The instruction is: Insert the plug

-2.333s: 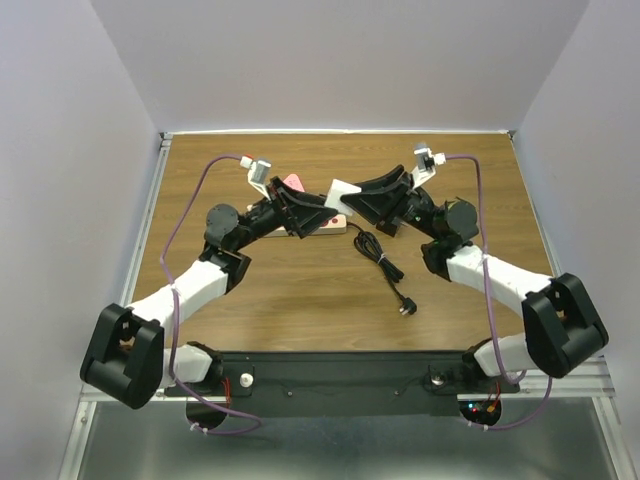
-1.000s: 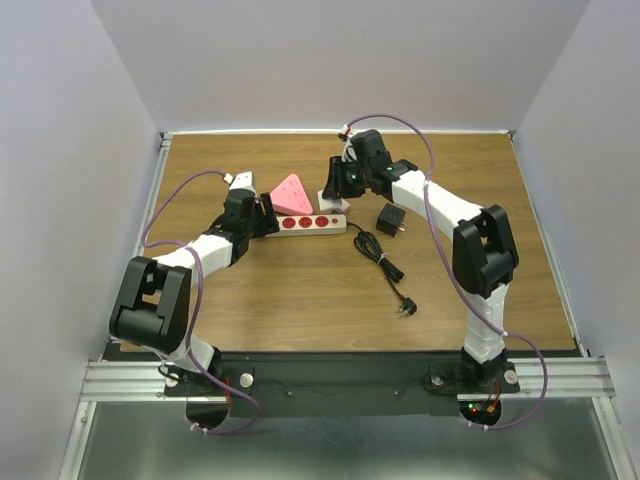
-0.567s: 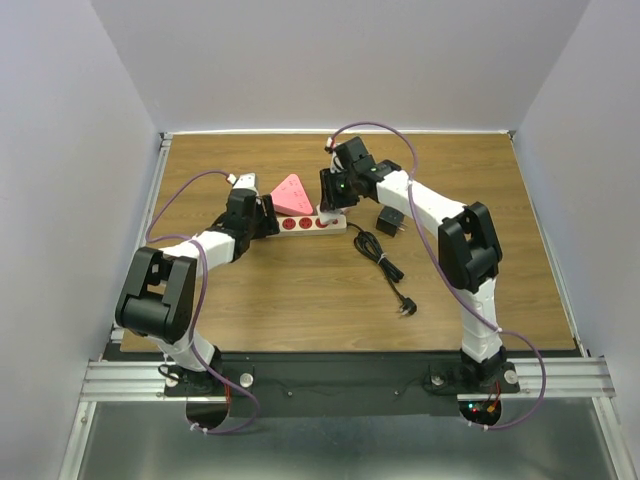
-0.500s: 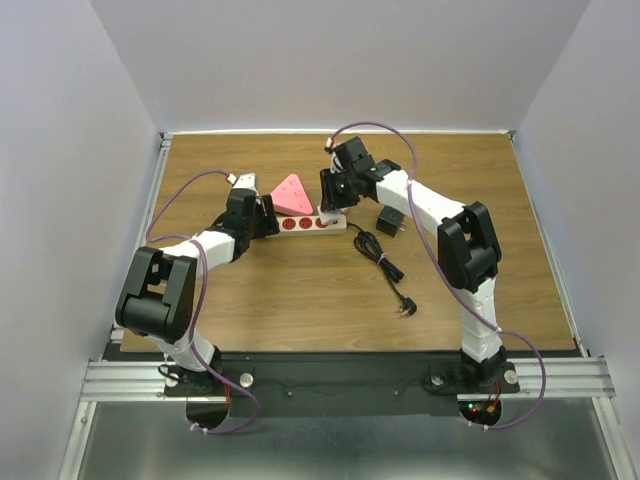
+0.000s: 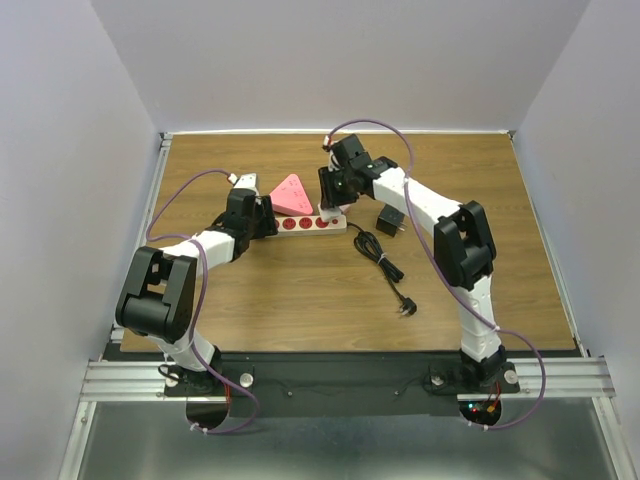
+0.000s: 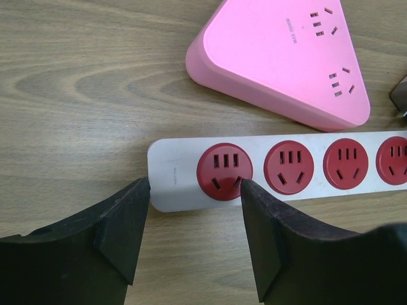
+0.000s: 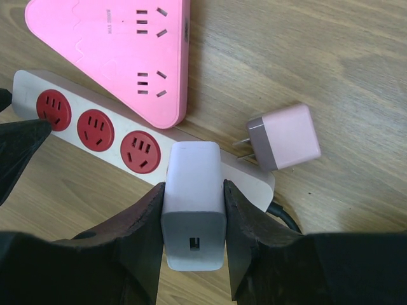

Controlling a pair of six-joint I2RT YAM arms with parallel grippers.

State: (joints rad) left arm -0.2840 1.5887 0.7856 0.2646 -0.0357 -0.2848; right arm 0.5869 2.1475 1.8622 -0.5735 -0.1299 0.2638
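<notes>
A white power strip (image 5: 305, 223) with red round sockets (image 6: 224, 171) lies on the wooden table in front of a pink triangular socket block (image 5: 290, 192). My right gripper (image 7: 194, 197) is shut on a white plug block (image 7: 194, 175), held upright over the strip's right end (image 7: 254, 181). Its prongs are hidden, so I cannot tell whether they are in a socket. My left gripper (image 6: 194, 187) is open, its fingertips (image 6: 137, 194) astride the strip's left end. One tip is at the end edge, the other over the first red socket.
A small two-prong adapter (image 7: 283, 136) lies just right of the strip's end, looking dark in the top view (image 5: 390, 220). The strip's black cable (image 5: 383, 262) trails toward the near edge and ends in a plug (image 5: 405, 307). Grey walls surround the table.
My right gripper has shifted left and nearer with the white plug, ending over the strip's right end. The left arm stays at the strip's left end.
</notes>
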